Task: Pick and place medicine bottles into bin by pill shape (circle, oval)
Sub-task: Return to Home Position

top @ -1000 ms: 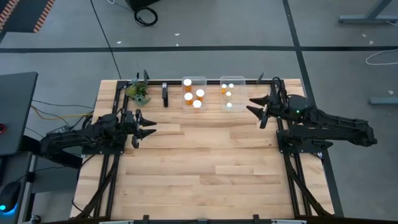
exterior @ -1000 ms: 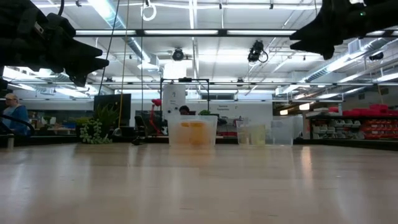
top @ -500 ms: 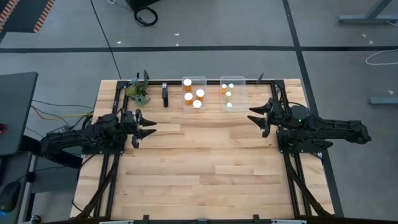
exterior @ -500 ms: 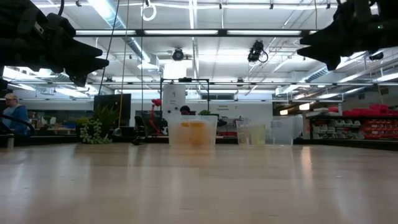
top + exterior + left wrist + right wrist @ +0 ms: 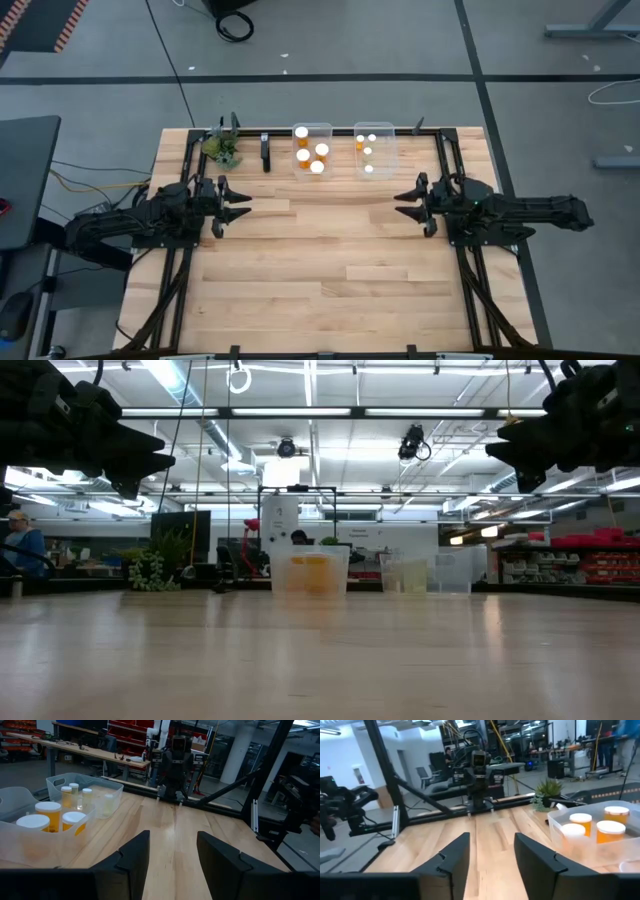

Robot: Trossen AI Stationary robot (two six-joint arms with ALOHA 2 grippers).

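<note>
We saw amber, white-capped medicine bottles [image 5: 318, 158] in two clear bins [image 5: 312, 125]; left hand [image 5: 244, 205] and right hand [image 5: 402, 202] gaped empty.

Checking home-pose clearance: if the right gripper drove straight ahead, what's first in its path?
Nothing over the bare table; the right gripper would likely meet the left gripper first, facing it at similar height.

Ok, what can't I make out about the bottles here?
- Pill shapes: medicine bottles too small in the high view; amber walls hide contents in wrist views.
- Right bin: cut off by the right wrist view's edge.
- Low view: left bin has a cloudy wall that merges its bottles into one orange patch.
</note>
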